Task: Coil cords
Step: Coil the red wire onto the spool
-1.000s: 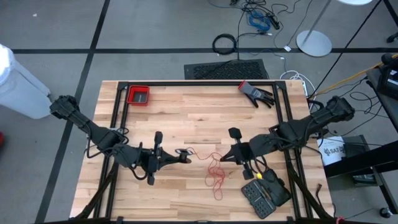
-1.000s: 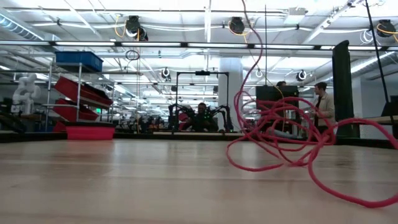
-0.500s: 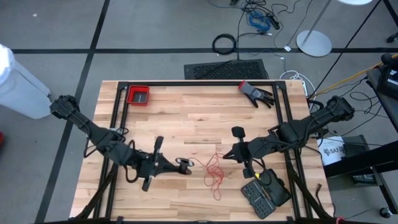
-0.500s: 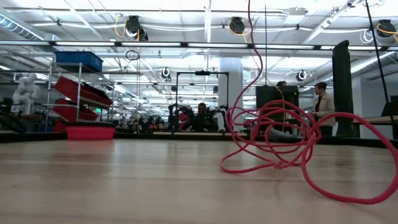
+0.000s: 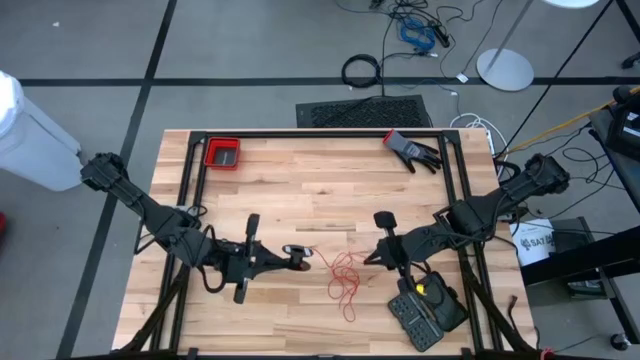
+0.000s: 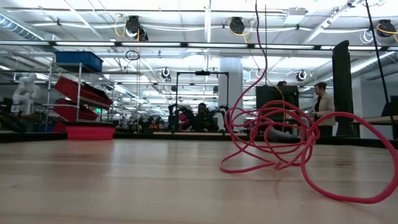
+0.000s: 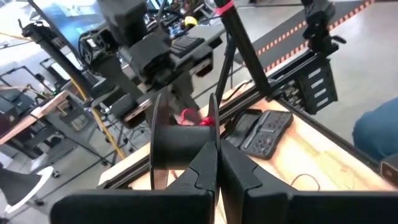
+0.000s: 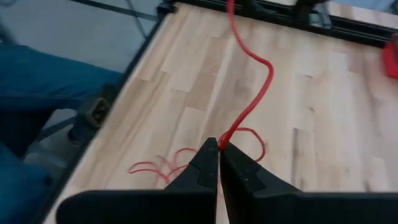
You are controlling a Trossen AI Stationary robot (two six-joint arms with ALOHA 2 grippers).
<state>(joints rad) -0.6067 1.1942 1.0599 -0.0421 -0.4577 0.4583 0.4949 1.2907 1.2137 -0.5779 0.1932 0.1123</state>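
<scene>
The thin red cord [image 5: 345, 276] lies in loose tangled loops [image 6: 273, 140] on the wooden table between my two grippers. One strand [image 6: 260, 37] rises from the heap. The cord is joined to a small black disc [image 7: 181, 144], a spool with some red cord [image 7: 200, 118] on it. My left gripper [image 5: 302, 260] is shut on this disc, left of the heap. Right of the heap, my right gripper [image 5: 378, 258] is shut on the cord, above the table. My left gripper pinches the disc by the edge of one flange [image 7: 214, 134] between its two shut fingers, which come almost level from the table's left. The disc is lifted clear of the table, its axis lying across the fingers. My right gripper pinches a single strand of the cord [image 8: 225, 140] at its fingertips, slanting down from the table's right. From the pinch the strand [image 8: 266, 71] runs on in a slack curve through the air; further loops [image 8: 160, 168] lie on the table below.
A red bin [image 5: 222, 153] stands at the far left, a black and red glove [image 5: 412, 150] at the far right. A black keypad [image 5: 425, 312] lies at the near right, close under my right arm. Black frame rails [image 5: 190, 180] border the table. People stand in the room beyond [image 6: 322, 106].
My left gripper has swung a little toward the table's near edge with the disc and tipped up. My right gripper has tipped down and drifted slightly toward the near right. The cord's loops on the table have shifted and settled; the nearest loop has rounded out.
</scene>
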